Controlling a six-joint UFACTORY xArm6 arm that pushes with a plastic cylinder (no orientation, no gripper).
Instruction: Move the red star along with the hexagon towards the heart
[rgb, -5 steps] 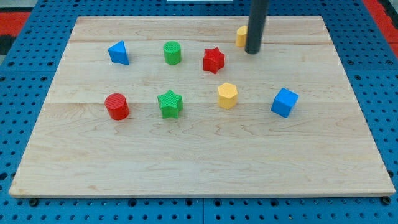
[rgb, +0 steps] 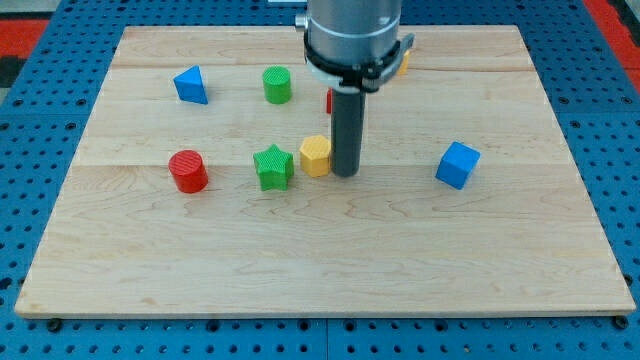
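Shoved leftward, yellow hexagon (rgb: 315, 156) now touches my tip (rgb: 345, 174), which grips nothing.

The wooden board (rgb: 330, 260) carries a blue triangular block (rgb: 190, 85) and green cylinder (rgb: 277, 85) near its far edge, a red cylinder (rgb: 187, 171), green star (rgb: 273, 167) and yellow hexagon (rgb: 316, 156) mid-board, and a blue cube (rgb: 457, 164) toward its right edge.
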